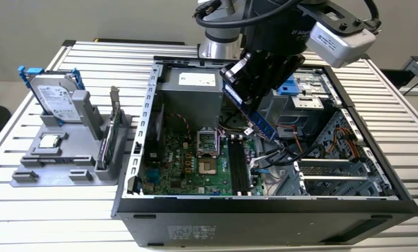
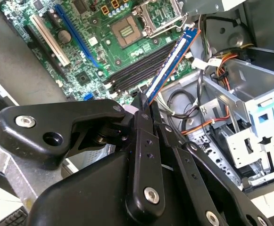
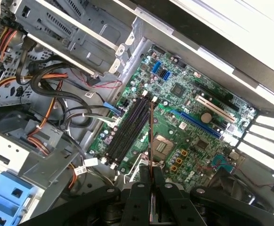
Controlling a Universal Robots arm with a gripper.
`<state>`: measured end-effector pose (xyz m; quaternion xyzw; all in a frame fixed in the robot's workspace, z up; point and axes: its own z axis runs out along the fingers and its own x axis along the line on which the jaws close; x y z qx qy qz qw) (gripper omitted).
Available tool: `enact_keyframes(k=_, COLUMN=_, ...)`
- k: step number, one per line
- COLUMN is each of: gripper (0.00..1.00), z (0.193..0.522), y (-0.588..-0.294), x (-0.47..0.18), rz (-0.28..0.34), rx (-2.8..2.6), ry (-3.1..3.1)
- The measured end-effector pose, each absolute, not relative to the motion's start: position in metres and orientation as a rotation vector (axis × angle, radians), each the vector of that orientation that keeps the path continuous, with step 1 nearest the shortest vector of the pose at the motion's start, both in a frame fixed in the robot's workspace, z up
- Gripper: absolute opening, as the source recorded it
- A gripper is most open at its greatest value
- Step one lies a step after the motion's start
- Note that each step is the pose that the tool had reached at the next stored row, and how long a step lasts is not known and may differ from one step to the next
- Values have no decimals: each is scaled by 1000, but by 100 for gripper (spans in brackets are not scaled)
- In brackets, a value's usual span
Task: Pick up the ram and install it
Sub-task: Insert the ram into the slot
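Hanging tilted inside the open computer case, the ram is pinched near its middle by the jaws of the gripper, which press together on its flat faces. Its lower end points down over the green motherboard and is not seated. In the second wrist view the stick runs at a clear angle to the long black slots. A processor socket sits beside them, and cables bunch opposite. The case stands on a slatted worktop.
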<state>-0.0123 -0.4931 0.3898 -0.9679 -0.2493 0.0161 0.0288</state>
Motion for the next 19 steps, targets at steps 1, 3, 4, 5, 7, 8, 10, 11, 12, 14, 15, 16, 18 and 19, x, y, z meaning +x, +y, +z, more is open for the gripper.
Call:
enact_keyframes(k=1, gripper=0, z=390, y=-493, x=-12, rz=49, rx=-2987, ry=-764)
enact_keyframes(k=3, gripper=0, z=390, y=-493, x=-12, rz=49, rx=-2990, ry=-754)
enact_keyframes(k=4, gripper=0, z=390, y=-493, x=-12, rz=49, rx=-2991, ry=-750)
enact_keyframes(k=5, gripper=0, z=390, y=-493, x=-12, rz=49, rx=-2992, ry=-744)
enact_keyframes(k=7, gripper=0, z=390, y=-493, x=-12, rz=48, rx=-2994, ry=-735)
enact_keyframes(k=8, gripper=0, z=390, y=-493, x=-12, rz=48, rx=-2996, ry=-730)
enact_keyframes(k=10, gripper=0, z=390, y=-493, x=-12, rz=48, rx=-2998, ry=-721)
enact_keyframes(k=11, gripper=0, z=390, y=-493, x=-12, rz=48, rx=-2999, ry=-716)
enact_keyframes(k=12, gripper=0, z=390, y=-493, x=-12, rz=48, rx=-3000, ry=-711)
enact_keyframes(k=14, gripper=0, z=390, y=-493, x=-12, rz=47, rx=-3002, ry=-702)
enact_keyframes(k=15, gripper=0, z=390, y=-493, x=-12, rz=47, rx=-3003, ry=-696)
enact_keyframes(k=16, gripper=0, z=390, y=-493, x=-12, rz=47, rx=-3004, ry=-691)
enact_keyframes(k=18, gripper=0, z=390, y=-493, x=-12, rz=47, rx=-3007, ry=-680)
enact_keyframes(k=19, gripper=0, z=390, y=-493, x=-12, rz=47, rx=-3008, ry=-675)
